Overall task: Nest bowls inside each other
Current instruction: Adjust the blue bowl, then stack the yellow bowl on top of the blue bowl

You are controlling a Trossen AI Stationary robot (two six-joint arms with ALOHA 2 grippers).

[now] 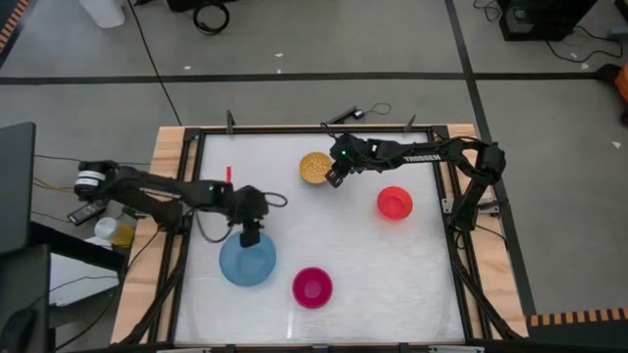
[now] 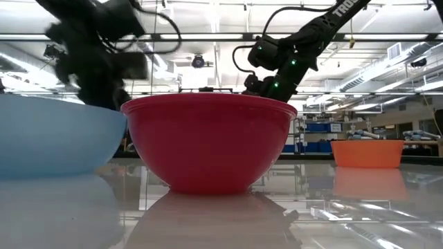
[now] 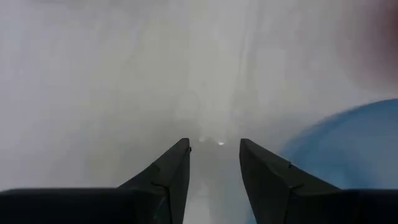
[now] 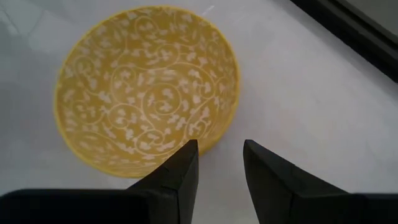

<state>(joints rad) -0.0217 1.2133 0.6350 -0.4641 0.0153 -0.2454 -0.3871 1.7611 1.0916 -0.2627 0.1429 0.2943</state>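
Four bowls rest upright on their bases on the white table. The light blue bowl [image 1: 247, 263] is at the near left, with the red-magenta bowl [image 1: 312, 287] to its right. The orange bowl [image 1: 394, 203] is at the right and the patterned yellow bowl [image 1: 316, 167] at the far middle. My left gripper [image 1: 251, 238] is open and points down by the blue bowl's far rim [image 3: 348, 146], with only table between its fingers [image 3: 214, 144]. My right gripper [image 4: 221, 144] is open at the yellow bowl's right rim [image 4: 211, 134]. My right gripper slants down from the table's right, and one fingertip [image 4: 188, 152] stands at the yellow bowl's rim; I cannot tell whether it touches. My left gripper touches nothing.
A dark frame [image 1: 294, 130] runs round the table. Bare tabletop lies between the bowls in the middle [image 1: 324, 230]. In the low view the red-magenta bowl [image 2: 208, 142] fills the foreground, with the blue bowl [image 2: 48, 135] to its left and the orange bowl [image 2: 367, 153] farther off.
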